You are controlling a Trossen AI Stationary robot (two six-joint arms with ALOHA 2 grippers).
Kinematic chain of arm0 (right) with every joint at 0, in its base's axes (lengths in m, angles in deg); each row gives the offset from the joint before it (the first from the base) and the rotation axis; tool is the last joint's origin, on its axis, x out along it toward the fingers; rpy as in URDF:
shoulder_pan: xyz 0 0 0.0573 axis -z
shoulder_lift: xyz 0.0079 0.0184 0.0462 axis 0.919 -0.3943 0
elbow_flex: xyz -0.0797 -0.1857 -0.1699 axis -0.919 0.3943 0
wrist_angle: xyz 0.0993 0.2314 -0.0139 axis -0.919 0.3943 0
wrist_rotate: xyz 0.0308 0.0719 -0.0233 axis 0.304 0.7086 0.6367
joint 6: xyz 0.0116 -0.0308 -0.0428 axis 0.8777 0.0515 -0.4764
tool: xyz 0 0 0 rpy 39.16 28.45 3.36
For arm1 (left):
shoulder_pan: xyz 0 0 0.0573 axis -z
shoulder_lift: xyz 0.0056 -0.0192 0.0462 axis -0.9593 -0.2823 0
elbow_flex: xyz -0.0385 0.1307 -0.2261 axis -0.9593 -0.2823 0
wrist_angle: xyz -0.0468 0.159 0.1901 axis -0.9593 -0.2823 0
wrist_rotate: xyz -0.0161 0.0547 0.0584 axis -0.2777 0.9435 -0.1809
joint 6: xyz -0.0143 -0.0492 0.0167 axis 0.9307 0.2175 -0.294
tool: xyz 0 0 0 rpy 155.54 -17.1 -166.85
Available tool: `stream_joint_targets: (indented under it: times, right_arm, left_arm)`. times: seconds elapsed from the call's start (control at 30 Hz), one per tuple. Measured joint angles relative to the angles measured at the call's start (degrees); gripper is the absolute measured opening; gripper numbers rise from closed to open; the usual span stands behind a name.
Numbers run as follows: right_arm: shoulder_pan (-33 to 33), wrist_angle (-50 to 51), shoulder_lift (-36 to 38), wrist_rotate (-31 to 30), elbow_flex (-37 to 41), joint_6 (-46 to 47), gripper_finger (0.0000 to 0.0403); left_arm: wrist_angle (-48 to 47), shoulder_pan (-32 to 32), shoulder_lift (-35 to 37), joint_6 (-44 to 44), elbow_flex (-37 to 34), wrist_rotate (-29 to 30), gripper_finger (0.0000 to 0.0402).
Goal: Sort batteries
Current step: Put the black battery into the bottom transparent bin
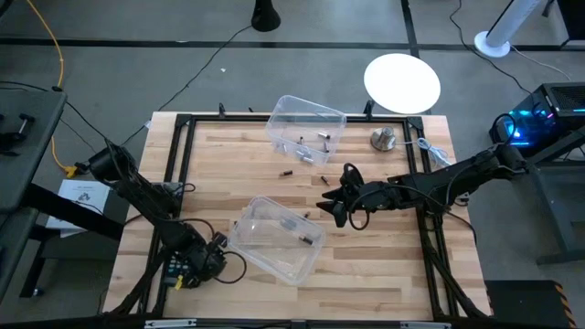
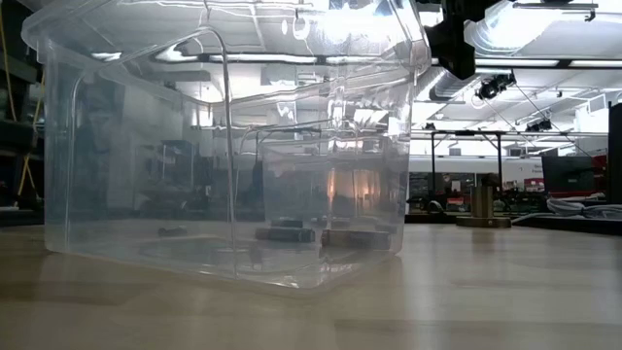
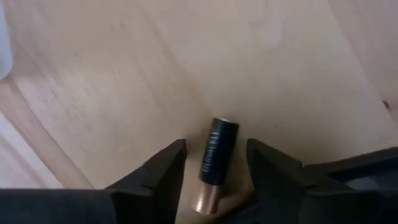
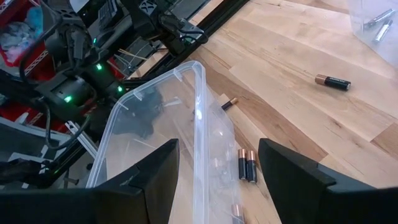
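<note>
Pale plank desk [image 1: 384, 265], black-framed; grey floor, cables around. Left tool [image 3: 214, 168] open, low at the near-left corner, straddling a black battery [image 3: 216, 162] lying flat, copper end toward the wrist, unheld; right tool [image 4: 214, 180] open, empty, high to the back-right of the near clear bin [image 1: 274, 238].

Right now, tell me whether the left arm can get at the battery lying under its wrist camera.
Probably yes. The left end effector is open, and the copper-tipped battery lies on bare wood between its fingers, with nothing in the way.
</note>
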Motion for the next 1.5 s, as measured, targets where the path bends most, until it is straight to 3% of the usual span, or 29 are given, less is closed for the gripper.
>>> stream_joint_targets:
  times: [0.1,0.23,0.43,0.6,0.77,0.87,0.97,1.03,1.13,1.2,1.33,1.5]
  right_arm:
    - [0.0,0.0,0.0,0.0,0.0,0.0,0.0215]
    - [0.0,0.0,0.0,0.0,0.0,0.1,0.0215]
    - [0.0,0.0,0.0,0.0,0.0,0.1,0.0215]
    - [0.1,0.0,0.0,0.0,0.0,0.0,0.0215]
    - [0.7,-0.1,0.0,0.0,0.0,0.0,0.0215]
    - [1.0,-0.1,0.0,0.0,0.0,-0.1,0.0215]
    - [1.1,-0.2,0.0,0.0,0.0,-0.2,0.0215]
    - [1.1,-0.2,0.0,0.0,0.0,-0.3,0.0215]
    - [1.1,-0.2,0.0,0.0,0.0,-0.4,0.0215]
    - [1.1,-0.2,0.0,0.0,0.0,-0.4,0.0215]
    - [1.1,-0.2,0.0,0.0,0.0,-0.2,0.0215]
    - [1.1,-0.2,0.0,0.0,0.0,-0.1,0.0215]
  left_arm:
    - [-0.4,-1.1,0.0,1.4,0.0,0.3,0.0123]
    - [-1.1,-2.7,0.3,6.1,0.0,0.2,0.003]
    - [-7.4,-4.0,5.3,13.9,2.1,0.6,0.0028]
    - [-16.3,-2.4,16.6,21.7,4.6,1.5,0.0028]
    - [-24.6,-1.6,28.9,29.3,8.5,7.7,0.0028]
    - [-24.8,-3.8,33.1,26.5,11.4,15.7,0.0028]
    - [-21.9,-8.9,32.9,17.1,14.5,22.8,0.0028]
    - [-18.8,-13.5,31.0,9.0,15.7,22.3,0.0028]
    - [-13.4,-19.6,26.5,0.6,16.0,16.4,0.0028]
    - [-9.0,-22.6,23.4,-2.8,16.0,14.0,0.0045]
    - [-5.8,-27.4,18.6,-5.2,18.2,10.3,0.013]
    - [-19.1,-29.7,18.0,-2.6,24.3,6.5,0.0216]
